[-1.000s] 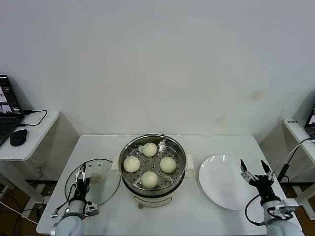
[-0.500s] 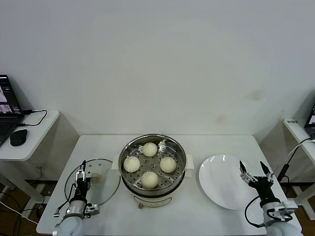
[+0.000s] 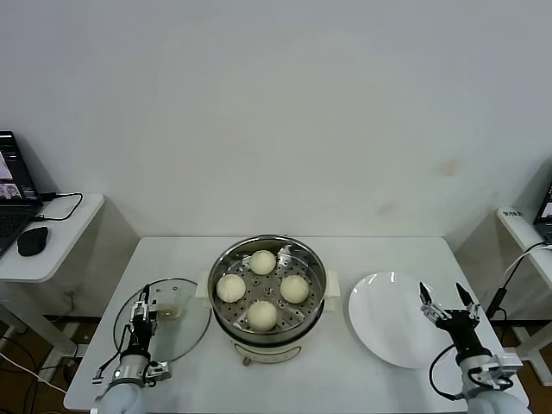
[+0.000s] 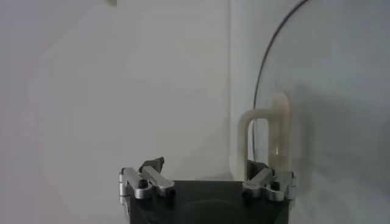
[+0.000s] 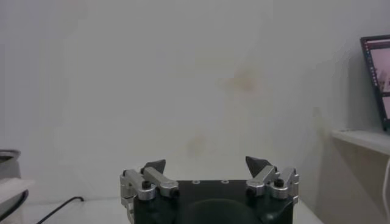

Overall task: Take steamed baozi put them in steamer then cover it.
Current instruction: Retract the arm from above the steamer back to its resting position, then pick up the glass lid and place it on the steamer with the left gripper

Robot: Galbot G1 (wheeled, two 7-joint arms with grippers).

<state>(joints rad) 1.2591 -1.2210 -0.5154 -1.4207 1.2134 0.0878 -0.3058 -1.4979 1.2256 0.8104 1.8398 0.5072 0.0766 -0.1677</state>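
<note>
Several round cream-white steamed baozi (image 3: pixel 262 261) lie on the perforated tray inside the shiny steamer (image 3: pixel 276 348) at the table's middle. The steamer stands uncovered. Its clear glass lid (image 3: pixel 185 332) lies flat on the table to the left, cream handle (image 3: pixel 169 309) upward. My left gripper (image 3: pixel 141 302) hovers at the lid's left part beside that handle, open. In the left wrist view the handle (image 4: pixel 268 137) stands just ahead of one fingertip of the left gripper (image 4: pixel 206 165), with nothing between the jaws. My right gripper (image 3: pixel 443 293) is open and empty over the right edge of the plate.
A flat white plate (image 3: pixel 384 328) lies bare to the right of the steamer. A side table (image 3: pixel 60 250) at the far left carries a laptop (image 3: pixel 13 185) and a mouse (image 3: pixel 32 241). Another side table (image 3: pixel 526 233) with cables stands at the far right.
My left gripper has barely moved at the lid. My right arm has stayed essentially in place. Baozi, steamer and lid have not moved.
</note>
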